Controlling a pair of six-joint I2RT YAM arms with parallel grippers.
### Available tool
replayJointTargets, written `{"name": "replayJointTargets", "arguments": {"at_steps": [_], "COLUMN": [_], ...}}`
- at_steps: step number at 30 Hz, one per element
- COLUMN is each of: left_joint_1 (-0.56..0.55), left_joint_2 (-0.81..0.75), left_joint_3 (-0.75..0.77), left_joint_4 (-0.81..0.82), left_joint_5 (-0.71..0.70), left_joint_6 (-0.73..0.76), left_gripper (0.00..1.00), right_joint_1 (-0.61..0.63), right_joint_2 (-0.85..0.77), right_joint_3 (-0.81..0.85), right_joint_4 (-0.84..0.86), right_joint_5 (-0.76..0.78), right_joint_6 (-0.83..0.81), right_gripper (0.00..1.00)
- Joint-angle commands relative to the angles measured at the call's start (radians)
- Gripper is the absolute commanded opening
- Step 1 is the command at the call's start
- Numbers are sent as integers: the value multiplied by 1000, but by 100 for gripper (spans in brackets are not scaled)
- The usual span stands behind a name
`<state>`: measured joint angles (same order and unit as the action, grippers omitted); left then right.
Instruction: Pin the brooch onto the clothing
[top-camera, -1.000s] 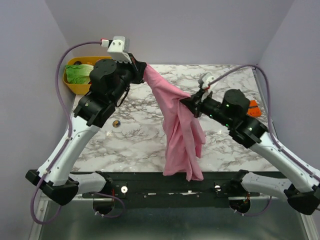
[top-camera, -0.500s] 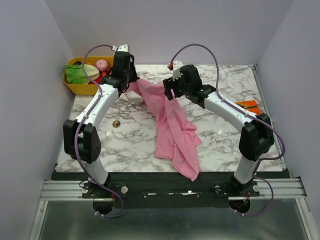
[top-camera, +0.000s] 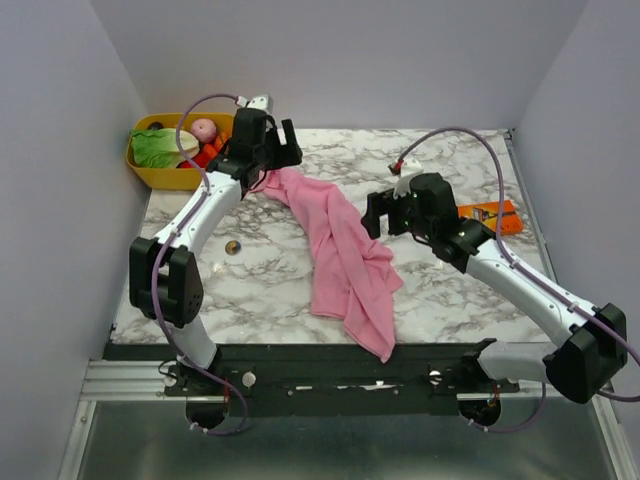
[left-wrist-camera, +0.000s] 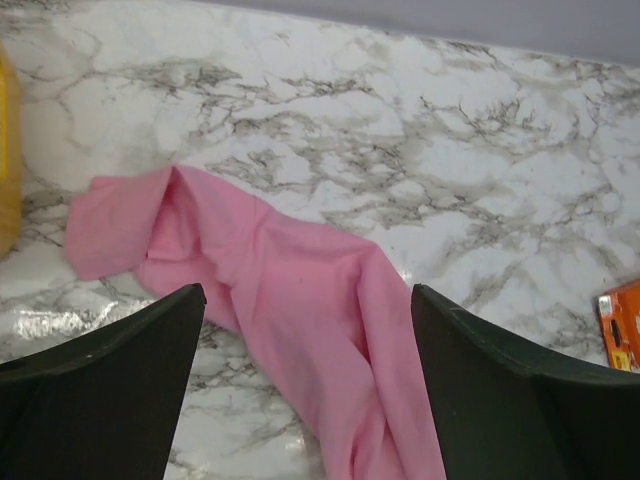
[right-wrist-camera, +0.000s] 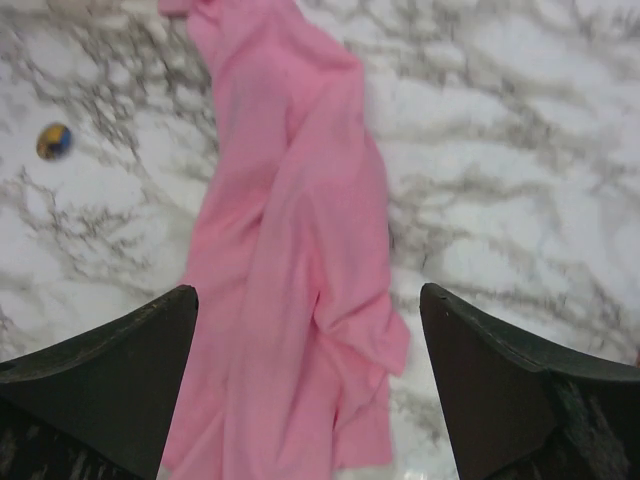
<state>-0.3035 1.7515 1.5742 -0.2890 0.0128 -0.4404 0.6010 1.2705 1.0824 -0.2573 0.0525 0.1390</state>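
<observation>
I see a white marble-patterned table (top-camera: 450, 300) with grey veins. A pink T-shirt (top-camera: 340, 255) lies crumpled on it in a long, bunched strip, running from the far left-centre down to the near edge, where its lower end reaches the black rail. Well to the left of the shirt, on bare marble, sits the small round brooch (top-camera: 232, 247), apart from everything else. At the far left corner I see a yellow tub (top-camera: 158, 180) holding vegetables. By the right edge lies a flat orange packet (top-camera: 487, 211).
</observation>
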Motion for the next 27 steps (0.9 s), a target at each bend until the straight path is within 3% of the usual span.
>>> {"name": "replayJointTargets", "arguments": {"at_steps": [1,8,14,20,27], "left_joint_1": [-25,-13,-11,-11,-11], "left_joint_2": [-148,-364,-489,-538,-512], "left_joint_3": [-176,-550,-752,-818,-823], "left_joint_4": [50,162,237,208,209], "left_joint_5": [120,259,315,320,297], "left_joint_6": [-6,-69,-96,-96,-107], "left_gripper": [93,93,93,94,94], "right_joint_1": [5,5,5,8,78], "right_joint_2": [-86,-238,-306,-275,-243], "right_joint_3": [-183,-381,-444,-527,-568], "right_joint_4": [-117,-155,-187,-206,-319], "right_joint_5": [33,-15,-126,-265,-259], "right_joint_6": [160,321,402,458,485], "right_gripper": [100,100,100,100,100]}}
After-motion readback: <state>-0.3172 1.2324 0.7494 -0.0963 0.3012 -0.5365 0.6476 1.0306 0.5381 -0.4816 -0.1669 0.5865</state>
